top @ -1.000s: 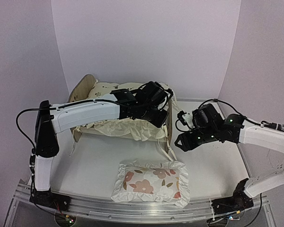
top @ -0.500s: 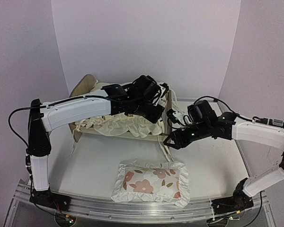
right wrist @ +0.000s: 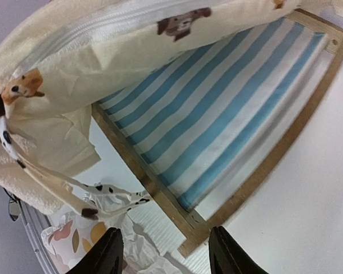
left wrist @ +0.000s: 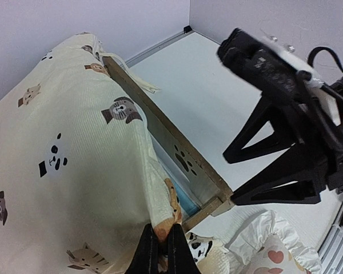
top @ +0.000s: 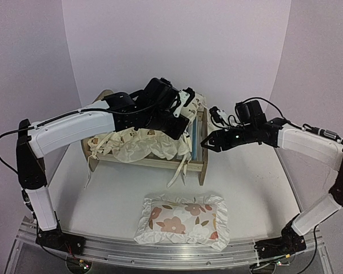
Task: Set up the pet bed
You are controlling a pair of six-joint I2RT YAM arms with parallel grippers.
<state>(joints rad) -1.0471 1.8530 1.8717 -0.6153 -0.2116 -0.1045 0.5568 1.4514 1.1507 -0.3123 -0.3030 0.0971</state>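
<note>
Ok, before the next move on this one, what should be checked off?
1. Left fingers shut on the cream cushion: ok.
2. Cushion lying flat inside the pet bed: not ok, lifted off it at the foot end.
3. Striped base uncovered at the footboard end: ok.
4. Right fingers open and empty: ok.
5. Right fingers clear of the footboard: cannot tell.
6. Flowered pillow apart from the bed, near the table front edge: ok.

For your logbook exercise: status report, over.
Left gripper shut on cushion. Right gripper open, empty, beside pet bed. Cushion bunched over part of striped base.
</note>
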